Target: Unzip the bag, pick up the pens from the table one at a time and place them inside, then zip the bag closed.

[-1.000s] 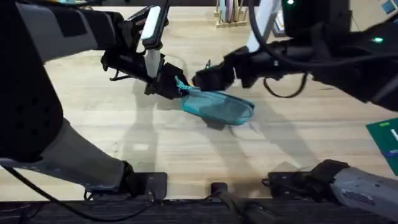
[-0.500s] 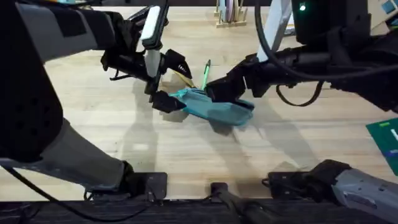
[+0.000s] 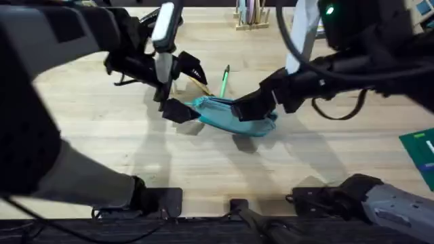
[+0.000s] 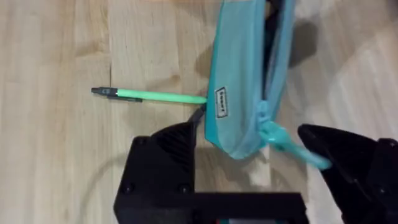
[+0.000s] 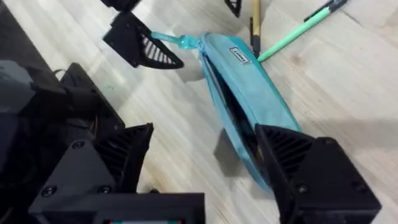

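Observation:
The teal bag lies flat on the table, its zipper parted to a dark slit. My left gripper is open at the bag's left end, one finger on each side of the teal zipper tab. My right gripper hovers open over the bag's right half, one finger above the bag's end. The green pen and the yellow pen lie just behind the bag; both also appear in the right wrist view, green pen, yellow pen.
A wooden holder of pastel sticks stands at the far edge. A green object lies at the right edge. The arm bases sit along the near edge, with bare planks in front of the bag.
The left gripper let go of the bag's end and opened, and the bag settled flat. The right gripper slid right along the bag, uncovering the green pen behind it.

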`<state>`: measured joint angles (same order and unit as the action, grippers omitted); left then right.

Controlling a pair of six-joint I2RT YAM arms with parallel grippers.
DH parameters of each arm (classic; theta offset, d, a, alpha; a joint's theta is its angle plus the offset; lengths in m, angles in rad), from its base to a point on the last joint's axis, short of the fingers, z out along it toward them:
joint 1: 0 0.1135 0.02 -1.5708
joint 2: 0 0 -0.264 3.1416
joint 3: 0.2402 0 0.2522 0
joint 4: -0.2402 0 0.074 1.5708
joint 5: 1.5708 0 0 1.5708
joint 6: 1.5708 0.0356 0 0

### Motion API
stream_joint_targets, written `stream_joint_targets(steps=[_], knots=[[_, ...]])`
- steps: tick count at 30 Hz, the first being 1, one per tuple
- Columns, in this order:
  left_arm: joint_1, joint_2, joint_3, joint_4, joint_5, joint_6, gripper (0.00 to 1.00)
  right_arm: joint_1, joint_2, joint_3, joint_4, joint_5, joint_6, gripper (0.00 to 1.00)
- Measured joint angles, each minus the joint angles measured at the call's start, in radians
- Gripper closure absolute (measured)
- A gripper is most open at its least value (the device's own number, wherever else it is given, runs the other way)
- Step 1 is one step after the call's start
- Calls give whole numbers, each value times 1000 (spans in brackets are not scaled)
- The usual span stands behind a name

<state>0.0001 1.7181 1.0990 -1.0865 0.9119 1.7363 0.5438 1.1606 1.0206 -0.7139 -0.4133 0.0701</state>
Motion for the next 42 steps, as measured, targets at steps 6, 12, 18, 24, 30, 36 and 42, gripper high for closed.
stream_joint_targets(steps=[6, 12, 18, 24, 30, 36, 42], knots=[[61, -158, 45, -128, -30, 0, 7, 0, 0, 109, -106, 12, -67, 4], [147, -286, 54, -202, -43, 1, 7, 0, 23, 187, -213, 37, -112, 4], [202, -348, 54, -250, -45, 3, 9, 0, 110, 265, -337, 48, -187, 4], [210, -351, 54, -263, -45, 3, 8, 0, 169, 296, -331, 53, -270, 5], [210, -351, 54, -264, -45, 3, 8, 0, 172, 298, -330, 54, -341, 317], [210, -351, 54, -264, -45, 3, 8, 0, 172, 299, -330, 55, -382, 960], [210, -351, 54, -264, -45, 3, 8, 0, 172, 299, -308, 54, -399, 970]])
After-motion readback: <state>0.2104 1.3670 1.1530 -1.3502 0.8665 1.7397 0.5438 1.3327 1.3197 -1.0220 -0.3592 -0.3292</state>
